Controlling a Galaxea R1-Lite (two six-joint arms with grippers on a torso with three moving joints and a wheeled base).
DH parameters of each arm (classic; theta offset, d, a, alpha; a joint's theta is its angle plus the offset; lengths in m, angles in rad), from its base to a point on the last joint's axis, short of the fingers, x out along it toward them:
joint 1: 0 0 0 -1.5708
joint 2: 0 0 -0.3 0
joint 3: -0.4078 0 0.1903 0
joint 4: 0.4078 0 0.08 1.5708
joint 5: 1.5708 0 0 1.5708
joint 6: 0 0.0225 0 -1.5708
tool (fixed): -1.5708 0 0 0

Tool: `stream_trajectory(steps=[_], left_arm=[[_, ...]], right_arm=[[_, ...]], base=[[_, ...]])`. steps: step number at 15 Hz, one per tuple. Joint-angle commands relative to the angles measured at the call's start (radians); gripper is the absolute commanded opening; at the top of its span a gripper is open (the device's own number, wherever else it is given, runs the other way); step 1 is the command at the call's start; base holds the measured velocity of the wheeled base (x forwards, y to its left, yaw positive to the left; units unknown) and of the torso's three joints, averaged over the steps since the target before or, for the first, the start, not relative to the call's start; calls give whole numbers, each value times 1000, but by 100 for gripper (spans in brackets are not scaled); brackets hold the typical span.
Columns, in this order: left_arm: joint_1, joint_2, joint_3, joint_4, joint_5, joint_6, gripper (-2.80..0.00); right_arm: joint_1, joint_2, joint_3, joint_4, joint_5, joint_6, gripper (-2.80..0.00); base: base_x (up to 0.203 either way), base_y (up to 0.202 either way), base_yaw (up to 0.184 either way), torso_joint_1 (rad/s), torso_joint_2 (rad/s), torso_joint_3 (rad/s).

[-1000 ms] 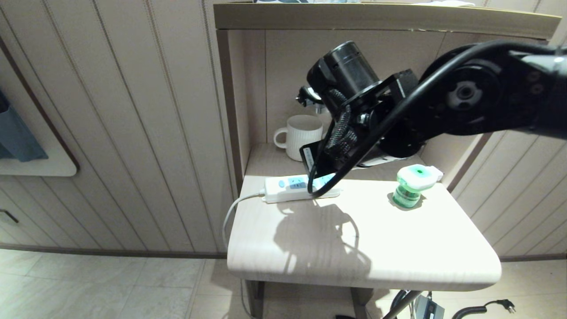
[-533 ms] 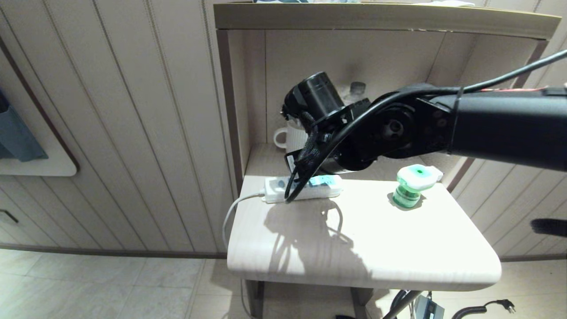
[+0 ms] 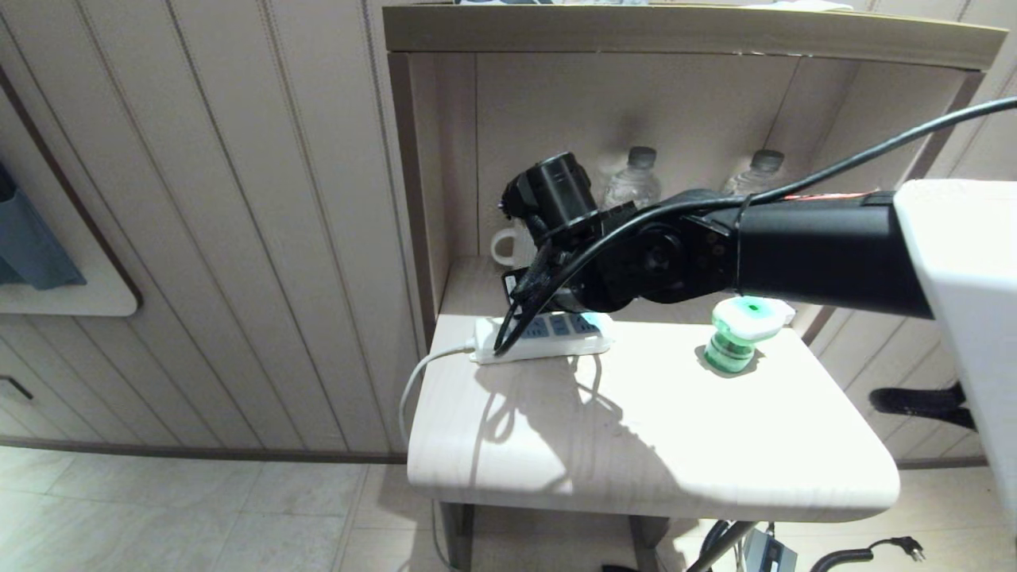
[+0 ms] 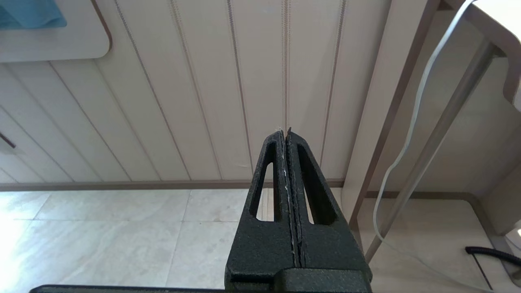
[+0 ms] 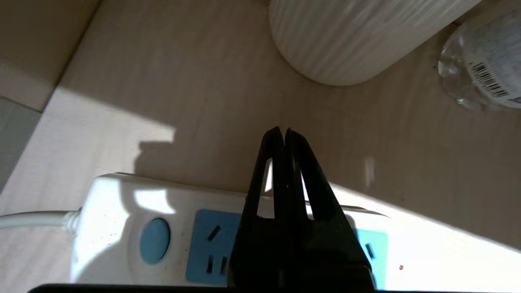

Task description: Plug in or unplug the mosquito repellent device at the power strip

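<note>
Your right gripper [image 5: 283, 134] is pressed shut and holds nothing; it hangs over the strip [image 3: 548, 337] at centre frame in the head view, whether touching it you can't tell. The device [image 3: 739, 330] stands unplugged right of centre on the table [image 3: 636, 445] (well apart from the strip). Your left gripper [image 4: 285, 134], also shut and empty, sits parked low beside the table.

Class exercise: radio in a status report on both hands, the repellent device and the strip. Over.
Right hand shut, empty, over power strip. Left hand shut, parked low. Mosquito repellent device unplugged, upright on table. Mug behind strip.
</note>
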State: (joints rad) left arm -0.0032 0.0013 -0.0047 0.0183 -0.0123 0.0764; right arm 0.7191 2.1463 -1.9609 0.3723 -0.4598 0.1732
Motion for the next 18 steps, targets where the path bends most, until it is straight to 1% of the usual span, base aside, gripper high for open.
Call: stream_trajectory(steps=[1, 6, 11, 18], left_arm=[[0, 0, 0, 0, 0, 0, -280], [0, 0, 0, 1, 0, 0, -280], [0, 0, 0, 0, 0, 0, -280], [0, 0, 0, 0, 0, 0, -280]], right_arm=[[4, 22, 0, 3, 0, 3, -280], [22, 55, 3, 5, -2, 13, -280], [38, 26, 34, 11, -3, 23, -280], [53, -46, 160, 7, -3, 33, -280]], base=[[0, 0, 0, 0, 0, 0], [0, 0, 0, 0, 0, 0], [0, 0, 0, 0, 0, 0], [0, 0, 0, 0, 0, 0]])
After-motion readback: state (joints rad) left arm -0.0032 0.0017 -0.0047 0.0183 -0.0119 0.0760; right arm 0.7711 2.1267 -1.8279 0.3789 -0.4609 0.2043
